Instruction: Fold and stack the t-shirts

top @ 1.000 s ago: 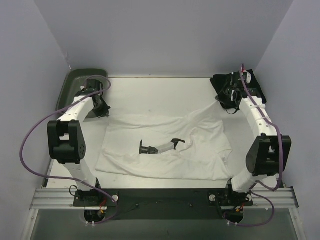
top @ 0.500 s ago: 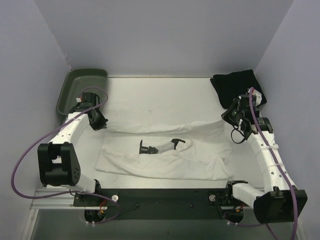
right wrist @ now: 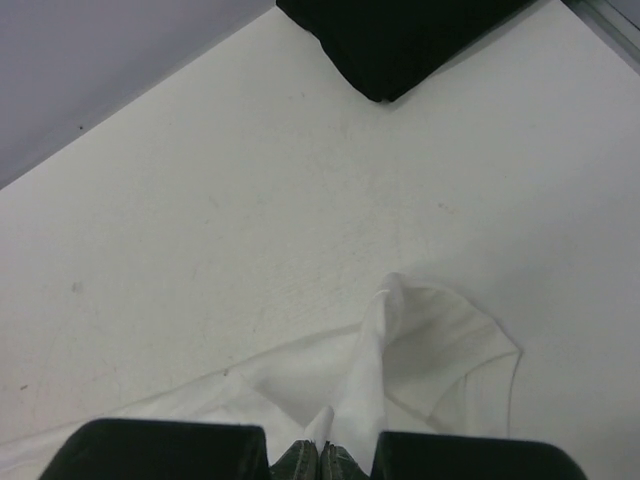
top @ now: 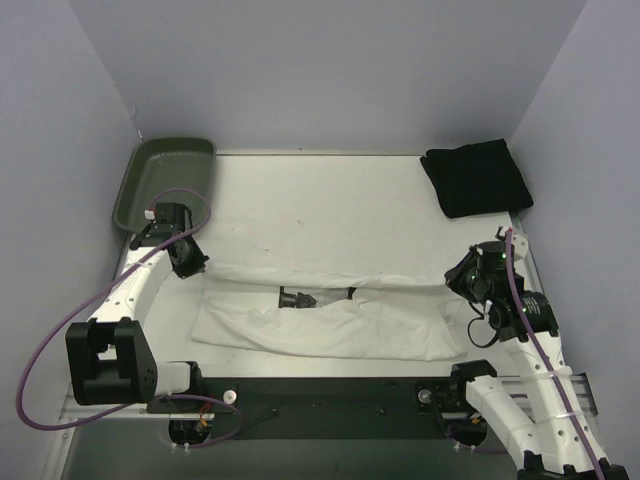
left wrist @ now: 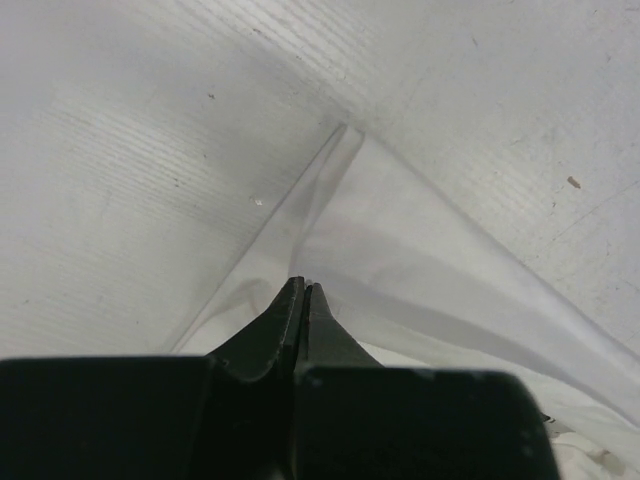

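Observation:
The white t-shirt (top: 330, 318) lies across the near half of the table, its far edge lifted and drawn toward me as a fold. My left gripper (top: 193, 268) is shut on the shirt's far left corner (left wrist: 380, 250). My right gripper (top: 457, 280) is shut on the far right corner (right wrist: 370, 390), the cloth rising in a ridge to its fingertips. The black t-shirt (top: 476, 178) sits folded at the far right corner of the table and shows in the right wrist view (right wrist: 400, 35). A dark print on the white shirt (top: 300, 298) peeks from under the fold.
A dark green tray (top: 160, 180) stands at the far left corner. A black strip (top: 320, 392) runs along the near edge between the arm bases. Purple walls close in the left, back and right sides.
Both grippers have pulled the white shirt's far edge toward the near side, folding it over. The right arm has moved away from the black shirt, which now lies uncovered.

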`<state>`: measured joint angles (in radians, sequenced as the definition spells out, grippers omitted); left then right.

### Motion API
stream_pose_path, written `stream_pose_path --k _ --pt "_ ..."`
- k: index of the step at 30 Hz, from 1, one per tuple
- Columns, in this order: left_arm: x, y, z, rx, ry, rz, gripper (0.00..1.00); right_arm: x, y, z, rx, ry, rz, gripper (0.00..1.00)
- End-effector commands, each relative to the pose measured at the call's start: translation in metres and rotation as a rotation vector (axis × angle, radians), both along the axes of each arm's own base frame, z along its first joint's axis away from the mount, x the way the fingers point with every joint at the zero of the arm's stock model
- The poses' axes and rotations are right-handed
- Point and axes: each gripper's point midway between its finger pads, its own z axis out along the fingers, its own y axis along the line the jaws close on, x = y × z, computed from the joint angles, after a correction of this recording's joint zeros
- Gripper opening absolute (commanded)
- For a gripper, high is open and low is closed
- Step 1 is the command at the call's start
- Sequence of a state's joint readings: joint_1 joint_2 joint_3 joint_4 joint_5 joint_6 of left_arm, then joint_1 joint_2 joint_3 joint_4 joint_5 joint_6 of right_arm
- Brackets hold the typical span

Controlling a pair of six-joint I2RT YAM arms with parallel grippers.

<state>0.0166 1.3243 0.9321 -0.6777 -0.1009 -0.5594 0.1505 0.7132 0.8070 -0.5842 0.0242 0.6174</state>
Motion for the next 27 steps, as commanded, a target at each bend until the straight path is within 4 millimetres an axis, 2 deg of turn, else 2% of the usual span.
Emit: stream_pose_path --k 1,4,8,13,19,20,21,22,23,24,25,27 --pt "-0.010 0.005 0.004 0.026 -0.010 -0.010 0.00 -0.029 -0.003 -0.019 -0.013 0.060 -0.036 0.00" --pt "-0.017 0.006 0.003 0.029 0.003 -0.012 0.00 -0.046 -0.001 -0.028 -0.006 0.084 -0.032 0.00" --pt "-0.025 0.003 0.005 0.015 -0.011 -0.016 0.00 -0.070 -0.009 -0.040 -0.025 0.122 -0.056 0.00" --pt "-0.040 -0.013 0.005 -0.067 -0.015 -0.046 0.00 -0.090 -0.002 -0.041 0.042 0.133 -0.053 0.00" --pt "-0.045 -0.011 0.023 -0.054 -0.075 -0.032 0.00 -0.109 0.002 -0.060 0.059 0.231 -0.048 0.00" --pt "-0.045 -0.009 0.027 -0.049 -0.083 -0.027 0.02 -0.111 0.003 -0.062 0.065 0.235 -0.043 0.14" --pt "-0.045 -0.010 0.028 -0.047 -0.084 -0.031 0.09 -0.113 0.004 -0.064 0.065 0.244 -0.035 0.24" --pt "-0.045 -0.011 0.029 -0.051 -0.085 -0.036 0.29 -0.117 0.003 -0.068 0.060 0.264 -0.033 0.35" --pt "-0.047 -0.011 0.029 -0.051 -0.081 -0.041 0.38 -0.119 0.003 -0.070 0.058 0.274 -0.029 0.45" --pt "-0.048 -0.011 0.029 -0.052 -0.078 -0.040 0.42 -0.121 0.003 -0.071 0.055 0.282 -0.026 0.49" --pt "-0.050 -0.010 0.029 -0.053 -0.078 -0.037 0.47 -0.123 0.001 -0.071 0.048 0.286 -0.027 0.57" --pt "-0.053 -0.011 0.031 -0.058 -0.091 -0.028 0.60 -0.122 0.001 -0.070 0.044 0.284 -0.025 0.63"
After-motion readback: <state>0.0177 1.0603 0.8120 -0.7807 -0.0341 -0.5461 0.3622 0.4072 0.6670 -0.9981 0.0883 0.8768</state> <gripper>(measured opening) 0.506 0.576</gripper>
